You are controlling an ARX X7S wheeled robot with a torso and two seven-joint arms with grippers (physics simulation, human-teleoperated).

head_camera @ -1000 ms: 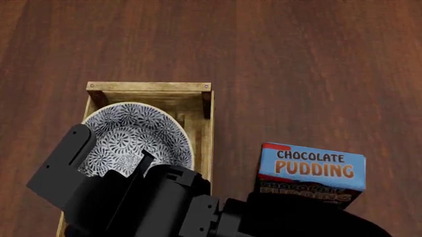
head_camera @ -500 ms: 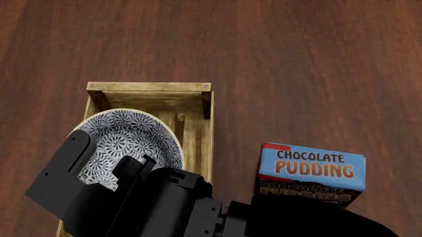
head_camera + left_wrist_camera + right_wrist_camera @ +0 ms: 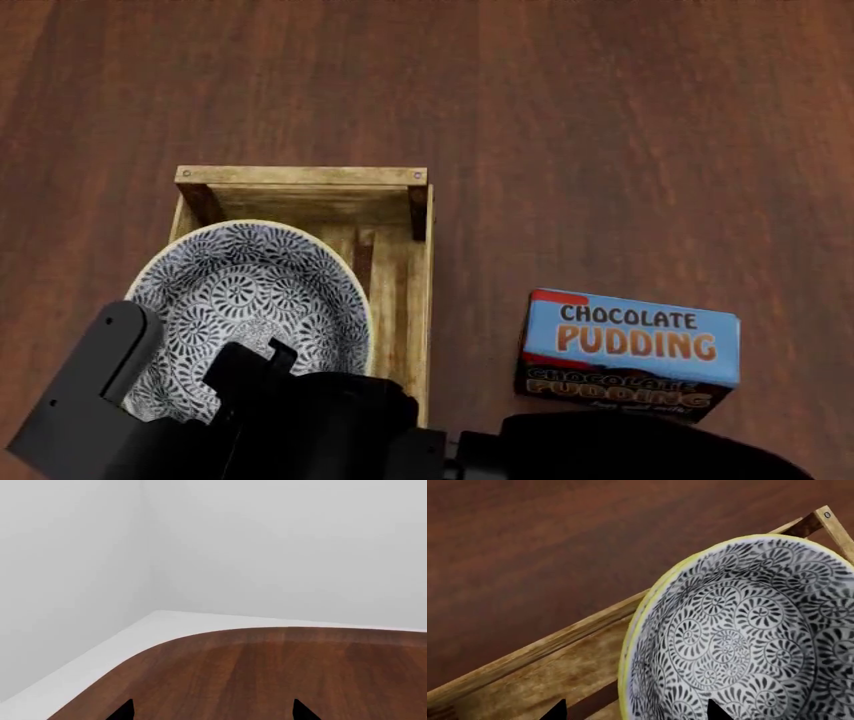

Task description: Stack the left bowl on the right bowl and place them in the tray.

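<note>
I judge the patterned bowl (image 3: 247, 300) in the tray (image 3: 400, 290) rigid, glazed, slippery and breakable, best held at its rim; right gripper (image 3: 634, 715) fingers spread, holding nothing.

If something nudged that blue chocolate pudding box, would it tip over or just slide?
The blue chocolate pudding box looks like light cardboard, so it would probably slide easily on the smooth wooden table. It seems to stand on a narrow side, so a high push might topple it.
</note>
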